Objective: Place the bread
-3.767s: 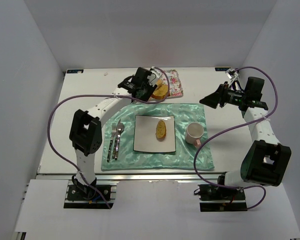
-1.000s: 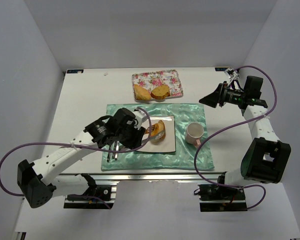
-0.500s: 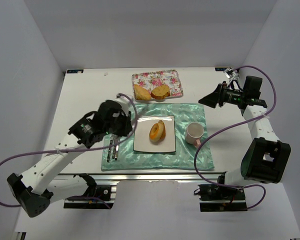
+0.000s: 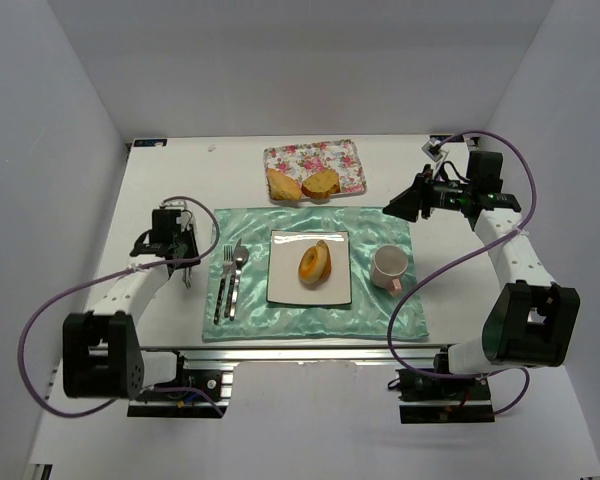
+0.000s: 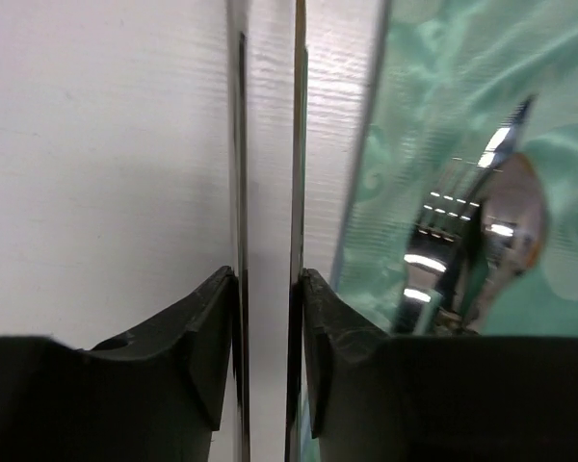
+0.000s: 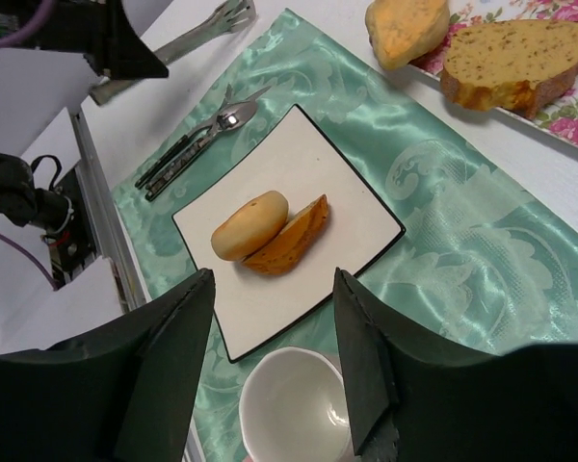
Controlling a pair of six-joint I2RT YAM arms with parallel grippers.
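Observation:
Two pieces of bread (image 4: 314, 263) lie side by side on the white square plate (image 4: 285, 285); in the right wrist view they are a pale roll (image 6: 250, 223) and a browner slice (image 6: 291, 237). My left gripper (image 4: 177, 240) sits left of the green mat, shut on metal tongs (image 6: 197, 37) whose two blades (image 5: 296, 144) run forward between its fingers (image 5: 267, 274). Nothing is between the tong blades. My right gripper (image 4: 395, 208) hovers over the mat's far right corner, open (image 6: 270, 279) and empty.
A floral tray (image 4: 345, 160) at the back holds two more bread pieces (image 6: 515, 60). On the green mat (image 4: 380, 225), a fork and spoon (image 4: 230, 280) lie left of the plate and a white mug (image 4: 388, 265) stands to its right.
My left arm has drawn back from the plate to the table's left side, leaving a second piece of bread beside the first. The right gripper has shifted slightly left.

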